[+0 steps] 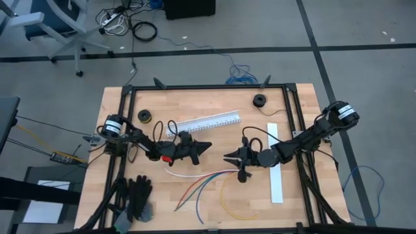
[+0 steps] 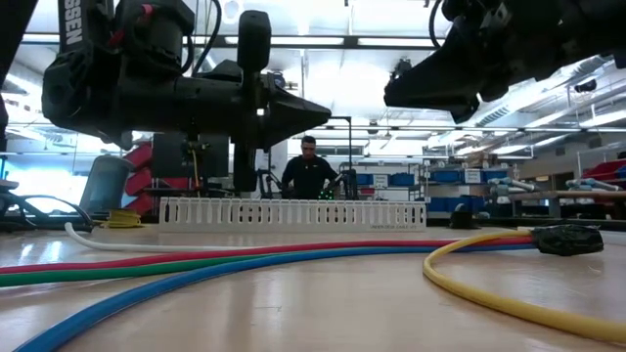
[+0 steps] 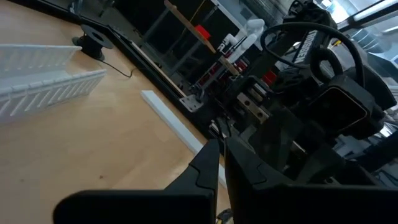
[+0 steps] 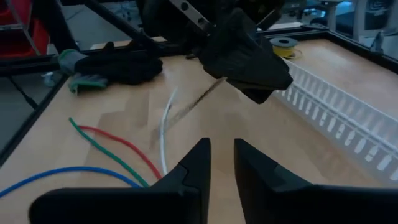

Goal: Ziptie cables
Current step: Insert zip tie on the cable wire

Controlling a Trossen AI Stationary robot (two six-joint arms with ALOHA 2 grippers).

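Wooden tabletop (image 1: pixel 214 208) carried the cables (image 1: pixel 208 185), fanned out loose near front-centre, w/ bunched ends just under right gripper (image 1: pixel 229 158). Right gripper's jaws stood narrowly parted, nothing held. Left gripper (image 1: pixel 207 147) was fully closed, holding a thin zip tie, pointing toward it beside slotted cable duct (image 1: pixel 205 122).

slotted channel (image 1: pixel 207 122), white strip (image 1: pixel 275 162), black gloves (image 1: pixel 138 197)
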